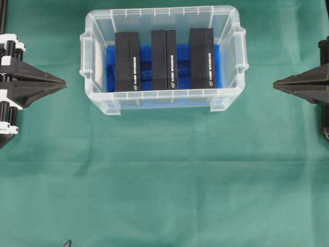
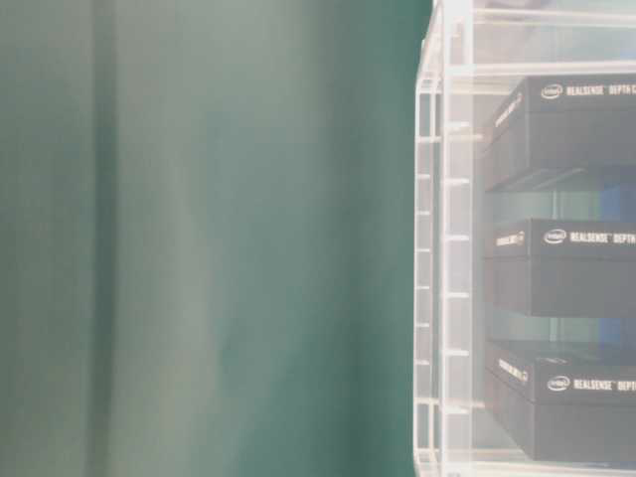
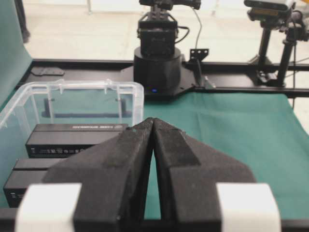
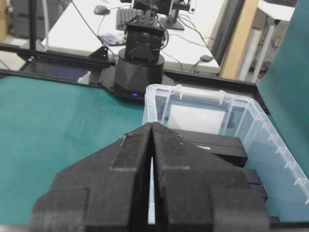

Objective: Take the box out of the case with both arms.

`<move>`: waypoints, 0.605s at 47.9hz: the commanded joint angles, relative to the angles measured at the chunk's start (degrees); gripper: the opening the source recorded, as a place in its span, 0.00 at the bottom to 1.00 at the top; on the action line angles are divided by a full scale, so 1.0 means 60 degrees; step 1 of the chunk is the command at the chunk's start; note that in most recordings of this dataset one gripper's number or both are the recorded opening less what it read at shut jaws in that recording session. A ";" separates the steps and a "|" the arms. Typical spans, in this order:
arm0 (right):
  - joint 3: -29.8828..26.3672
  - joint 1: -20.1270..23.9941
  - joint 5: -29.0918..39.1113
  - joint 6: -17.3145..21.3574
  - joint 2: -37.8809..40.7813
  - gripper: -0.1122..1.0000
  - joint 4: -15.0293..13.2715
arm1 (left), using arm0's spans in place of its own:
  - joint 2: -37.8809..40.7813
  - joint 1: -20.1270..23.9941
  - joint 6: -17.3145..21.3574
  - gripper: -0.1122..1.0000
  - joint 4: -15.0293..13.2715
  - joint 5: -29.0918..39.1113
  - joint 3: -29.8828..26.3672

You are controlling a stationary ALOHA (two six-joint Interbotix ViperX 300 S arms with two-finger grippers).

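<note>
— Translucent plastic, that case (image 1: 162,100): it sits toward the table's (image 1: 164,185) far edge, three black boxes (image 1: 163,59) upright inside on blue.

— My left tool (image 1: 60,82) and right tool (image 1: 277,85) are both pressed together, well outside it. I'd open them, then pinch one box from opposite ends, lifting level.

Clear case (image 1: 97,23), blue liner (image 1: 145,69); 3 black boxes (image 1: 164,59), white lettering; green cloth (image 1: 164,175).
</note>
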 commanded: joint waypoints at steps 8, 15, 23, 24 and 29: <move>-0.0527 -0.0029 0.0923 0.0396 0.0161 0.10 0.0044 | 0.0044 -0.0073 -0.0117 0.10 0.0161 0.0791 -0.0542; -0.0776 -0.0029 0.1992 0.0938 0.0103 0.10 0.0044 | 0.0000 -0.0073 -0.0132 0.10 0.0161 0.1055 -0.0674; -0.1670 -0.0029 0.2578 0.1699 -0.0146 0.10 0.0044 | -0.0059 -0.0073 -0.0264 0.10 0.0161 0.1348 -0.1289; -0.1816 -0.0029 0.2681 0.1787 -0.0161 0.10 0.0044 | -0.0059 -0.0073 -0.0293 0.10 0.0161 0.1450 -0.1406; -0.2710 -0.0029 0.3442 0.2095 -0.0146 0.10 0.0044 | -0.0015 -0.0073 -0.0425 0.10 0.0161 0.2358 -0.2183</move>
